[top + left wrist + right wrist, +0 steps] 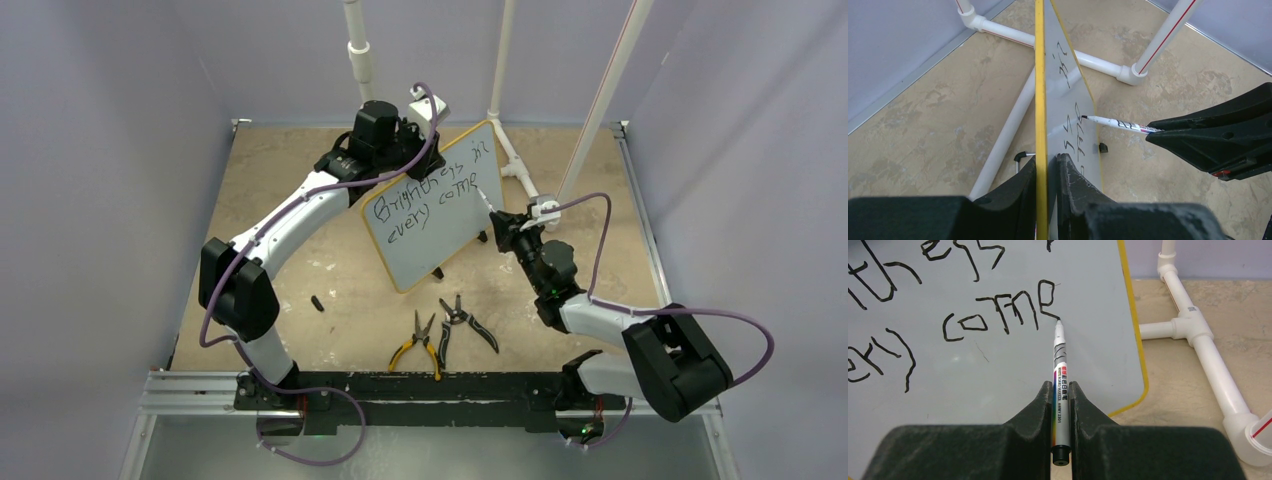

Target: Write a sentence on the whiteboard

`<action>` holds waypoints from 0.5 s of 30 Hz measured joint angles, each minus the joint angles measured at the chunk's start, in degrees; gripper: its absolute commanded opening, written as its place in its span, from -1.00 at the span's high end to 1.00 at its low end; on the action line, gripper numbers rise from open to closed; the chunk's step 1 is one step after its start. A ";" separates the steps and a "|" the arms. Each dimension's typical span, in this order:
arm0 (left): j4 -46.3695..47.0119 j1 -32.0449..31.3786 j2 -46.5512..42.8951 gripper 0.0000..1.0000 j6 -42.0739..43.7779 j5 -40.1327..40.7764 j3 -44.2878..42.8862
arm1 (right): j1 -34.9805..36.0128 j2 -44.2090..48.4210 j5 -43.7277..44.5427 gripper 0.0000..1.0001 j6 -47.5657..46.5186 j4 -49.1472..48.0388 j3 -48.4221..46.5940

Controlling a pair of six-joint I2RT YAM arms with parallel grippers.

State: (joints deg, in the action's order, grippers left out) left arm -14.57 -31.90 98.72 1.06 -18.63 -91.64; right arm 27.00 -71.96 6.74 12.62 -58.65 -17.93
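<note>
Whiteboard [437, 222] stands tilted on its black feet mid tabletop [290, 190], written face toward the right arm. Left claw [1047, 161] is clamped on the whiteboard's yellow top rim, one finger on each face. Right claw [1062, 389] is pinched narrow on a marker [1059, 360], just off the whiteboard's right end. The marker tip touches the whiteboard face at the end of the lower line's last stroke. Sentence [428, 195] is black script in two lines; the lower reads roughly "every corne". Yellow-handled pliers [418, 345] and black-handled pliers [468, 322] lie in front of the whiteboard, a small black bit [317, 302] off its left end, and a white pipe frame [1198, 337] behind its right end
</note>
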 measured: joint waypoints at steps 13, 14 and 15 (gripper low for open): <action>0.04 -0.02 0.00 1.00 -0.39 -0.02 0.00 | 0.00 3.78 0.42 1.00 -0.04 0.33 -0.55; 0.07 -0.02 0.00 1.00 -0.39 -0.02 0.02 | 0.00 3.21 0.42 1.00 -0.04 0.37 -0.90; 0.07 -0.02 0.00 1.00 -0.39 -0.02 0.00 | 0.00 2.78 0.42 1.00 -0.04 0.37 -1.18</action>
State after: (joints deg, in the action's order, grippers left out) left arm -14.50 -31.92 98.72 0.67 -18.65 -91.64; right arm 27.00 -69.19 7.16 12.58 -58.28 -19.11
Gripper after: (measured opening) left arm 0.150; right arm 0.131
